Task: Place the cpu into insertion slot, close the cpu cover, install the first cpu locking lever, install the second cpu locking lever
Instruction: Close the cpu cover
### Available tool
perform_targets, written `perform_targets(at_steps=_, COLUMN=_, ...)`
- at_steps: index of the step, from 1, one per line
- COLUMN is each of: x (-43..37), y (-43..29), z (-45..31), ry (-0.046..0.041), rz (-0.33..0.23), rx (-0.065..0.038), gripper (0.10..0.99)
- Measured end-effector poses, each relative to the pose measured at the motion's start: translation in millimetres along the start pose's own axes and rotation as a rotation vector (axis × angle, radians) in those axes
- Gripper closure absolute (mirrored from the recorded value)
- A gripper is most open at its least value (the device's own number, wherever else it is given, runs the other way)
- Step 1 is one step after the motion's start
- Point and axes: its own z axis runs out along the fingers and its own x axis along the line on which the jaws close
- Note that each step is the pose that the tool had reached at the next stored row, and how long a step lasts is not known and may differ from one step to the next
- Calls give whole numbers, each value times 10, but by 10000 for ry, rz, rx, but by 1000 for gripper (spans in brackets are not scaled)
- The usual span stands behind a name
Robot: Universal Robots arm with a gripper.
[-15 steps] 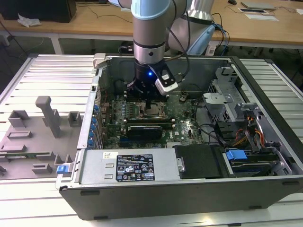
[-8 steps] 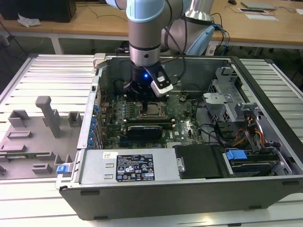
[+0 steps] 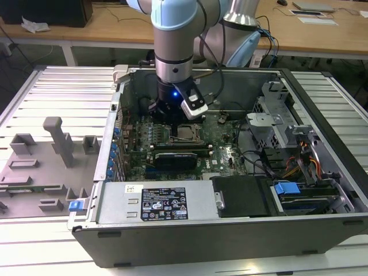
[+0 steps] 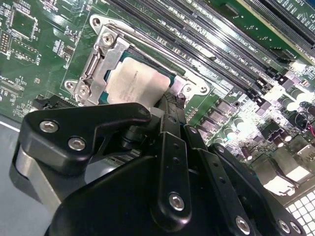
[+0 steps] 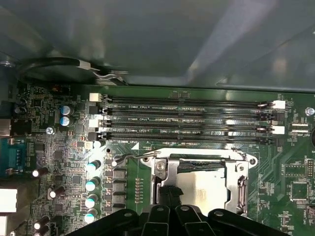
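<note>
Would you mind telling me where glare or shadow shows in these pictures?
Exterior view: a blue light glows on the arm, the case interior sits dim. Second wrist view: glare whitens capacitors, the chip shines pale. First wrist view: the gripper is a dark mass.

Open-top case (image 3: 230,241) gives access frm above; RAM slots (image 5: 187,120) just beside cpu (image 4: 135,81), case wall (image 5: 147,39) beyond them.

In the second wrist view the black pincer (image 4: 170,105) covers part of the cpu (image 4: 135,83) and one side of the cpu cover (image 4: 101,56); in the first wrist view it hides one edge of both. In the exterior view the arm (image 3: 172,57), cut off above, screens much of the pincer; the cpu is too small to judge.
</note>
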Motion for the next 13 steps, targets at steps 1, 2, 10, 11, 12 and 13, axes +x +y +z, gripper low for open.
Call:
perform_targets(at_steps=1, x=1, y=0, z=3, ry=0, rz=0, rx=0, gripper=980)
perform_targets(at_steps=2, x=0, y=0, z=3, ry=0, rz=0, rx=0, gripper=980)
perform_targets(at_steps=10, x=-33, y=-1, z=6, ry=-4, rz=-5, rx=-7, gripper=980)
perform_targets(at_steps=11, x=-33, y=0, z=6, ry=-4, rz=-6, rx=-9, gripper=980)
perform_targets(at_steps=12, x=-34, y=0, z=4, ry=-4, rz=-13, rx=-13, gripper=980)
perform_targets(at_steps=13, x=-36, y=2, z=-4, ry=-12, rz=-24, rx=-26, gripper=980)
